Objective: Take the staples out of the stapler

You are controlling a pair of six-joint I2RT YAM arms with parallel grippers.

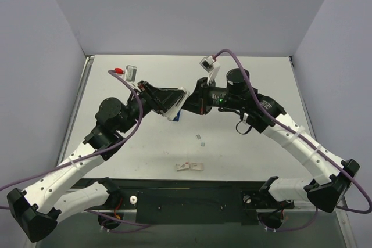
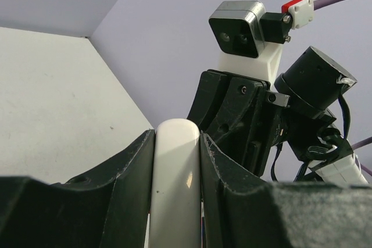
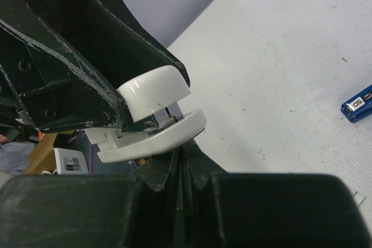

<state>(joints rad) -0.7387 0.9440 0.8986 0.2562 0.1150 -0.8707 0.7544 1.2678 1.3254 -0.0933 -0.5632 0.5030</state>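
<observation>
Left pincer (image 2: 177,136) pinching one white stapler (image 3: 154,91). Right pincer (image 3: 181,161) pressed together just under it. Surface (image 1: 244,85): one blue piece (image 3: 357,104), two white pieces (image 1: 197,166).

We count two arms, the left arm (image 1: 87,149) and the right arm (image 1: 290,137), and two grippers, the left gripper (image 1: 174,106) and the right gripper (image 1: 195,104). There is one white stapler (image 3: 154,88) and one small blue labelled item (image 3: 357,104). On the table (image 1: 261,85) we see two tiny grey bits (image 1: 199,137) (image 1: 203,143) near the middle and two flat white pieces (image 1: 183,166) (image 1: 198,166) by the near edge.
</observation>
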